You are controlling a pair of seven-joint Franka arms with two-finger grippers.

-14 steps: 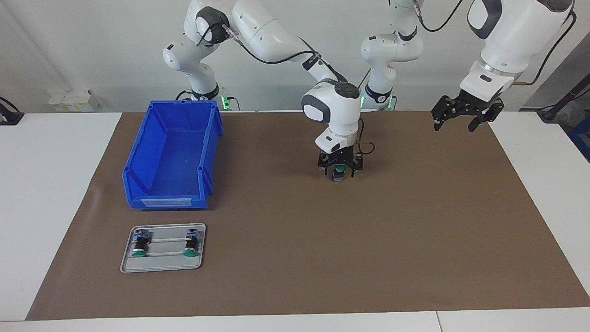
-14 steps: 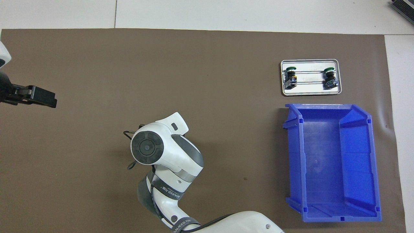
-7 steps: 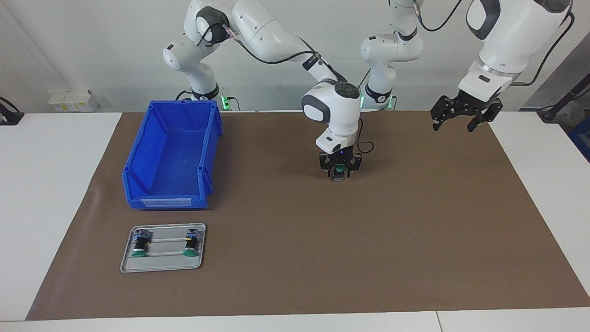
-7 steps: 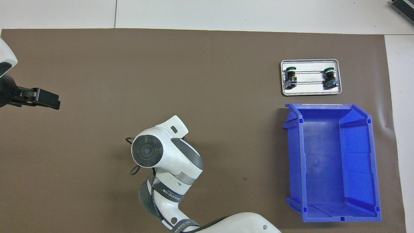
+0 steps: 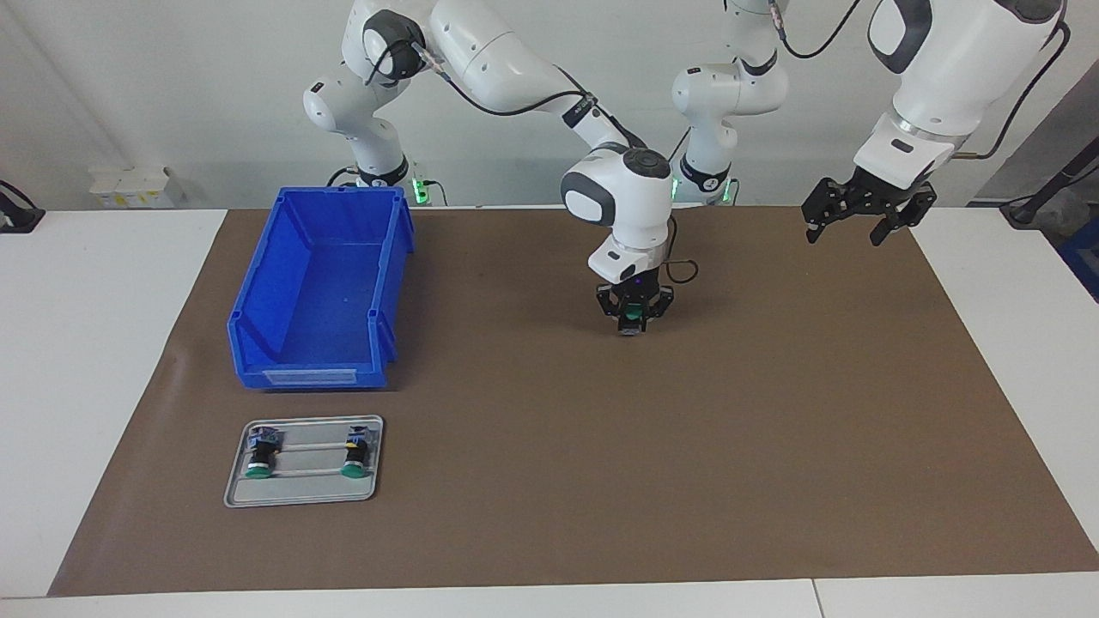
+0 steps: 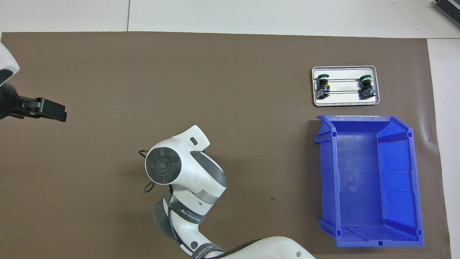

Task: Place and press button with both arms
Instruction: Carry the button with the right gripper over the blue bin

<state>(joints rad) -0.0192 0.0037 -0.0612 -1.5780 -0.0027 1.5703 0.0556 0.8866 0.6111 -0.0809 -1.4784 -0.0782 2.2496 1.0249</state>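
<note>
Brown mat [image 5: 773, 412]: covers the table's middle; all the work happens on it.
Blue bin [image 5: 318, 292]: sits toward the right arm's end of the table, well apart from the action.
Metal tray [image 5: 302, 489]: farther from the robots than the bin, with two spare switches [image 5: 258, 455] lying in it.
Right gripper [image 5: 633, 319]: low over the mat's middle, fingers drawn in around the button [image 5: 633, 316], whose green cap shows between them; it looks pinched.
Left gripper [image 5: 846, 225]: waits raised over the mat's edge at the left arm's end, fingers spread, holding nothing.
Step in hand: securing the button, judged.
Doing it well: grip the body squarely, keep the cap facing up and clear for the press.
</note>
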